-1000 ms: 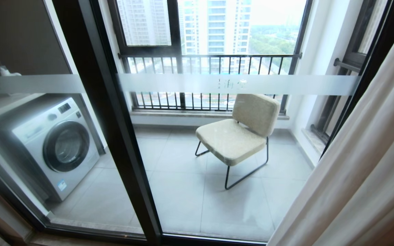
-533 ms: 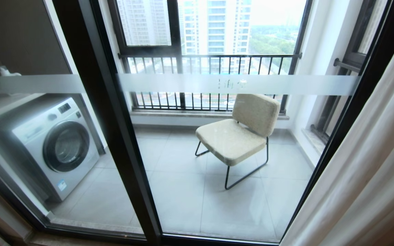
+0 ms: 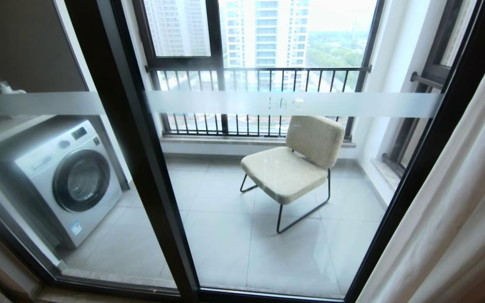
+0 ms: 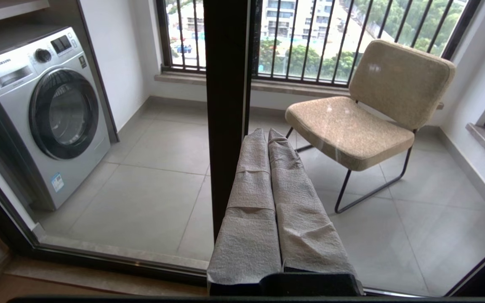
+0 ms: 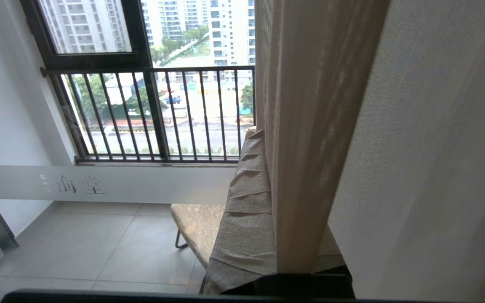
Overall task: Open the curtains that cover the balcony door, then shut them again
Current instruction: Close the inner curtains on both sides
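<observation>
Curtain (image 3: 457,202) bunched at far right, door (image 3: 158,176) glass uncovered.
Right gripper (image 5: 263,139) pinches a fold at the curtain's leading edge; left gripper (image 4: 267,134) closed, empty. The fabric looks soft, light and likely slippery: grip gathered pleats.

Curtains (image 3: 457,202): matt cream cloth, finely woven
Door (image 3: 141,139): smooth glossy glass in matt black frames, one frosted band
Chair (image 3: 293,164): rough beige cloth on thin black metal legs
Washer (image 3: 67,176): glossy pale casing
Floor (image 3: 225,244): smooth grey tiles
Left tool (image 4: 267,139): wrapped in crinkled grey cloth
</observation>
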### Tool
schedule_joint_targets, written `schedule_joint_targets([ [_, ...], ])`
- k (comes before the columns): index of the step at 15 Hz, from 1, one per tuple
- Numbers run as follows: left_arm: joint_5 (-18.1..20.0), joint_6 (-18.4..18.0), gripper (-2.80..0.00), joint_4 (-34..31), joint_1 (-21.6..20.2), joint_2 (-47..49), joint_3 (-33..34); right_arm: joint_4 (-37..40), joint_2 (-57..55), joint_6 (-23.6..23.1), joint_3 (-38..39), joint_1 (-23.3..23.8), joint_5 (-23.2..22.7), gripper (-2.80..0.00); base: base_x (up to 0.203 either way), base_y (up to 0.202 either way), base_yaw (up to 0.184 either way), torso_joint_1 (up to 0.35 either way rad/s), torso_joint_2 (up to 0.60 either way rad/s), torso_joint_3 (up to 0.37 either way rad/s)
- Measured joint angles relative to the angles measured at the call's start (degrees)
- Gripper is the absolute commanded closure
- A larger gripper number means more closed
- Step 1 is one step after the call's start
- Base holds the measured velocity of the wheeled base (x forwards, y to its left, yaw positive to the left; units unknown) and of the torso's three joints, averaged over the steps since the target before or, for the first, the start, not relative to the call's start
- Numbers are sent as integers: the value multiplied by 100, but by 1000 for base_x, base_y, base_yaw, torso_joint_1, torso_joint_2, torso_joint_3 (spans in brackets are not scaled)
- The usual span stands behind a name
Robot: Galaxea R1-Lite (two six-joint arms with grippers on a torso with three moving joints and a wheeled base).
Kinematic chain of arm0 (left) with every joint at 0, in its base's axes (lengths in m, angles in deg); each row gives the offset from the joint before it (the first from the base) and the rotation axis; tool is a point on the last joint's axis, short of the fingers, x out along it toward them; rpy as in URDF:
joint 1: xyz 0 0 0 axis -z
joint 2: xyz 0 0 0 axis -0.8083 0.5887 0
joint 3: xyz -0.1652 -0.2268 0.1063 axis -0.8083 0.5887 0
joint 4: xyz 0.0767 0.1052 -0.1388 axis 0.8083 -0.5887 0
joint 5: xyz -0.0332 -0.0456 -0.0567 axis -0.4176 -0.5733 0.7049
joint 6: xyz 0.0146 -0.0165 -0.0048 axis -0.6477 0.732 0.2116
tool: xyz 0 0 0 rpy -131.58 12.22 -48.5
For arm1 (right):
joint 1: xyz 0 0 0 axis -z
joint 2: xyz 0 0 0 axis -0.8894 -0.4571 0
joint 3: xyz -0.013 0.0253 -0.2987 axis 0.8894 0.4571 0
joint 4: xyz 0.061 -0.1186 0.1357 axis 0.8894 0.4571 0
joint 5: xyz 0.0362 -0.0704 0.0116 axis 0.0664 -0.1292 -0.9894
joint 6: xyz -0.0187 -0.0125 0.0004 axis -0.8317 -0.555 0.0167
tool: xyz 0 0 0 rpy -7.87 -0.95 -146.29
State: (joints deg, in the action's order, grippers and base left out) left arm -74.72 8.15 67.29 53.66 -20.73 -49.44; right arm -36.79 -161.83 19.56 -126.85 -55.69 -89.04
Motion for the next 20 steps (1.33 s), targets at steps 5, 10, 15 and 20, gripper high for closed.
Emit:
schedule_joint_targets([
  [5, 2, -2, 0, 1, 2, 0, 0, 23, 10, 1, 35, 0, -2, 0, 0, 0, 0, 0, 0, 0],
  [10, 0, 0, 0, 3, 6, 0, 0, 10, 22, 2, 91, 0, -2, 0, 0, 0, 0, 0, 0, 0],
  [15, 0, -2, 0, 2, 0, 0, 0, -213, -82, -9, 221, 0, 29, 0, 0, 0, 0, 0, 0, 0],
  [20, 0, 1, 0, 3, 2, 0, 0, -312, -212, -6, 194, 0, 33, 0, 0, 0, 0, 0, 0, 0],
])
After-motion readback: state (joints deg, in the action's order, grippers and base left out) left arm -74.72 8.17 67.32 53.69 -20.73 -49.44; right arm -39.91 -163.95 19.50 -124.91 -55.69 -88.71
